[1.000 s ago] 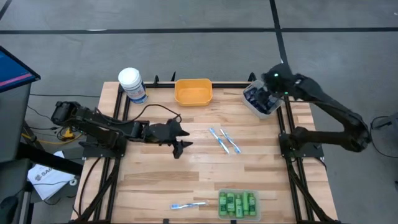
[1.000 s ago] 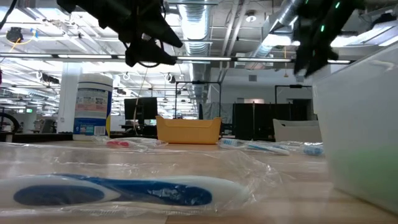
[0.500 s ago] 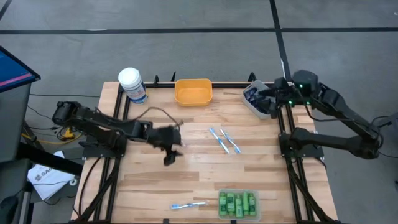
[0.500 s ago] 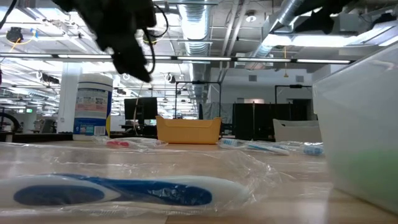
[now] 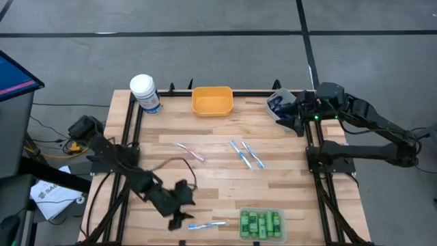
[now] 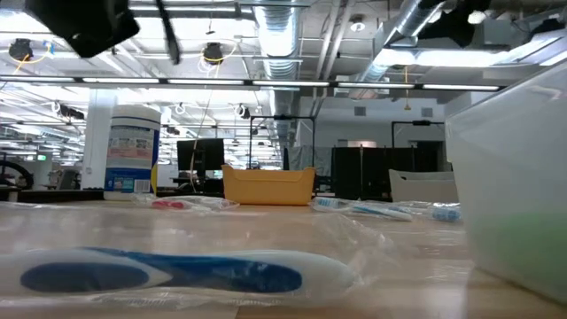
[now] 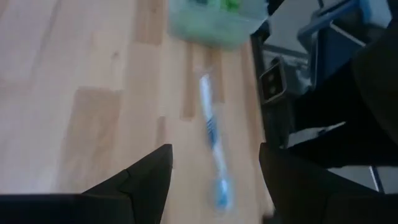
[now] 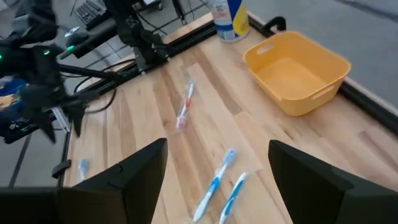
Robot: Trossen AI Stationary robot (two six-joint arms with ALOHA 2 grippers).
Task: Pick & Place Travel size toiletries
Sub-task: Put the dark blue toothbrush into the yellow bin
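Observation:
A blue-and-white toothbrush (image 5: 207, 225) lies flat near the table's front edge, and it also shows in the left wrist view (image 7: 211, 134). My left gripper (image 5: 180, 219) is moving, open, just to its left, fingers slanting down toward it without touching (image 7: 214, 183). A pink toothbrush (image 5: 190, 151) and two blue ones (image 5: 246, 154) lie mid-table. Several green bottles fill a clear bin (image 5: 260, 223) at the front. Dark tubes sit in a bin (image 5: 277, 104) at the far right. My right gripper (image 5: 287, 117) hangs open beside that bin, holding nothing (image 8: 217, 180).
An orange bin (image 5: 212, 100) stands at the far edge with nothing in it (image 8: 297, 70). A white-lidded canister (image 5: 145, 92) stands at the far left corner. Bare wood lies between the mid-table toothbrushes and the front bin. Black frame rails run along both table sides.
My left gripper has swung from the table's middle toward the near edge, sinking a little and still moving as it nears the front blue toothbrush; the pink toothbrush that the arm covered now shows. My right gripper has risen off the far-right bin, drawn back and tipped up toward level.

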